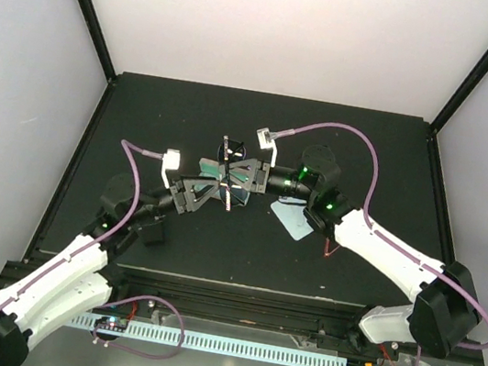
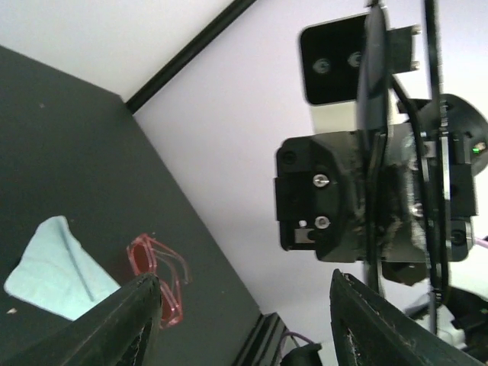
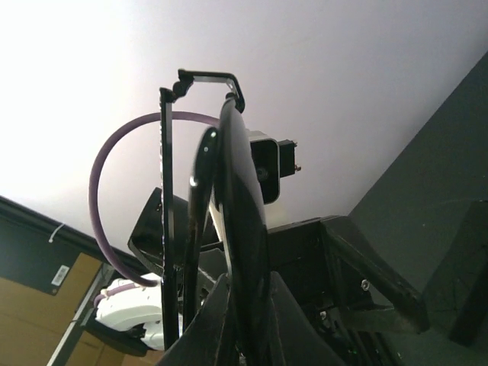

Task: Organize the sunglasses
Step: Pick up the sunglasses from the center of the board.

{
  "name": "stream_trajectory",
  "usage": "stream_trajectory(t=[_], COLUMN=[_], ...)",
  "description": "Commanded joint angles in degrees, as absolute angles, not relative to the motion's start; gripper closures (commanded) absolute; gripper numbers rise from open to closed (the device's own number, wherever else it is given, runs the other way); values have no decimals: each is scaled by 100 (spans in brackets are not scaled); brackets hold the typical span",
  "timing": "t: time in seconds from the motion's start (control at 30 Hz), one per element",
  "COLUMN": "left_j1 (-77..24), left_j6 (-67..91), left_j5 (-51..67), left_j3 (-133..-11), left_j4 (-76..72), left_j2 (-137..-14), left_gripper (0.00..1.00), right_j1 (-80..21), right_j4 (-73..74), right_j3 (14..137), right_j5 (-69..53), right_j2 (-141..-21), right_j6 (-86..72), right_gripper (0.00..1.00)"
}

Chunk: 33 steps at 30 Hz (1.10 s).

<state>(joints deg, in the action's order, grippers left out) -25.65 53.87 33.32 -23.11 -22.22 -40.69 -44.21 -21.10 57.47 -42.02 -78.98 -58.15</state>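
Observation:
The black sunglasses (image 1: 228, 164) hang in the air over the middle of the table, with my right gripper (image 1: 243, 176) shut on them. The right wrist view shows a dark lens (image 3: 238, 221) pinched between the fingers of the right gripper (image 3: 248, 305), and the thin black arms (image 3: 165, 191) stand unfolded beside it. My left gripper (image 1: 220, 190) is open just left of them and nothing is between its fingers (image 2: 130, 320). The held black sunglasses (image 2: 377, 114) sit ahead of its right finger. The red sunglasses (image 2: 156, 274) lie on the mat right of the middle.
A light blue cloth (image 1: 294, 219) lies on the mat under the right arm and shows in the left wrist view (image 2: 53, 267). A second bit of light blue (image 1: 215, 171) shows beneath the two grippers. The black mat (image 1: 142, 121) ends at raised black rails and white walls.

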Motion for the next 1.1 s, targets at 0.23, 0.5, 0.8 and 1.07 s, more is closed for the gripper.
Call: stream_trajectory(t=[0.23,0.5,0.8,1.07], left_j1=[-2602,-2597,-2597,-2599], left_j6=[5392,5582,5780,5745], left_j5=[3316,3770,3823,3840], left_j3=[-2479,-2650,-2731,-2794], left_j4=[-2553,-2777,-2841,-2759], left_j2=[-3663,-3981,-4102,-4140], left_gripper=[36,53,76,98], right_j1=[-4412,-4442,-4484,-4486], right_j4=[-2145,-2392,-2517,-2605], right_j3=[5908,5959,5922,5855], right_j5=[-4280,-4555,-4729,-4810], right_j2=[-7888,-8027,-8095,-8056], right_j6=[-5695,-5831,-5884,-5946], right_gripper=[93,93,93,92])
